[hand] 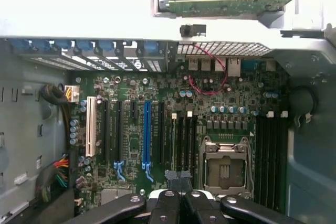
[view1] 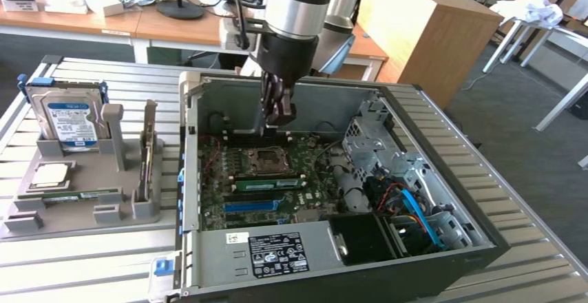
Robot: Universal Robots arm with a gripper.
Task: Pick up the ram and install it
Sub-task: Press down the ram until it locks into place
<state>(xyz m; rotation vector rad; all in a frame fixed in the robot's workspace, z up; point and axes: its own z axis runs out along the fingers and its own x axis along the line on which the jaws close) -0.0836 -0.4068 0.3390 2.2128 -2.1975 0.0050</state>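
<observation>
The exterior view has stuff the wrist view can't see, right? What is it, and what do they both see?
The exterior view alone shows most of the grey holder beside the computer case, carrying the hard drive, the processor chip and a ram stick lying flat. The wrist view alone shows the white slot and blue slot up close. Both show the motherboard, its empty processor socket and the shut gripper above it, holding nothing.

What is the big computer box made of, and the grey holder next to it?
The computer case looks like bare sheet metal: dull grey, thin folded walls punched with holes. The holder looks like matte grey plastic, chunky and uniform, possibly printed. The table seems to be ribbed metal slats.
</observation>
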